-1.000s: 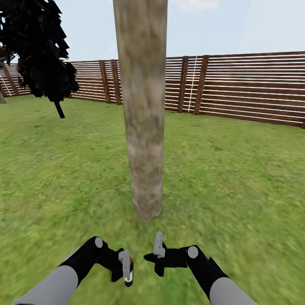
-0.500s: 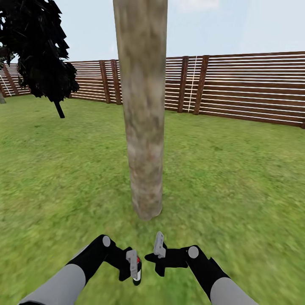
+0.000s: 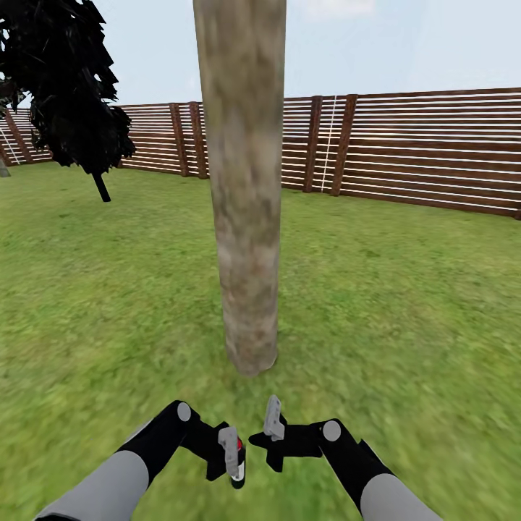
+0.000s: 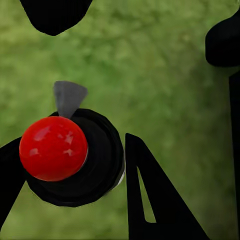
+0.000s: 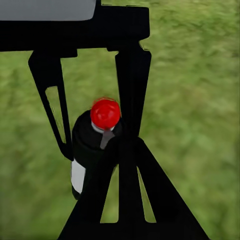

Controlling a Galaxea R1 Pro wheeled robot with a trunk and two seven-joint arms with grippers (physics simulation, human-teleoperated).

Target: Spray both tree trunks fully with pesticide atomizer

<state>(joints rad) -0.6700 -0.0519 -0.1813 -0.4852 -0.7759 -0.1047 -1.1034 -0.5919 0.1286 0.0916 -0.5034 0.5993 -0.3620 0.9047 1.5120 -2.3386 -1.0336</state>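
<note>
— Across the garden, what is biggest? — Lawn (image 3: pixel 405 289) spreads everywhere, ringed by a brown slatted wooden fence (image 3: pixel 420 148) under pale sky.

— And next? — One thick tree trunk (image 3: pixel 244 188), pale grey-brown and mottled, stands upright straight ahead of the robot, its foot in the grass just beyond both arms. No whitish specks can be made out on its bark. Off to the left, near the fence, stands a thin-stemmed tree with black foliage (image 3: pixel 65 87).

— Where is the pesticide atomizer? — Low in the head view, the pesticide atomizer (image 3: pixel 236 457) sits in the left pincer (image 3: pixel 233 456), clamped between its dark fingers (image 4: pixel 150 200). From the left wrist view it shows as a black body with a round red cap (image 4: pixel 53 148) and a small grey nozzle (image 4: pixel 69 97), grass beneath. The right wrist view shows the same bottle (image 5: pixel 92 145), red cap up, gripped between the left pincer's fingers.

— And the right pincer? — The right pincer (image 3: pixel 269 434) hangs just beside the left one, holding nothing; I cannot tell whether its jaws are apart or together.
</note>
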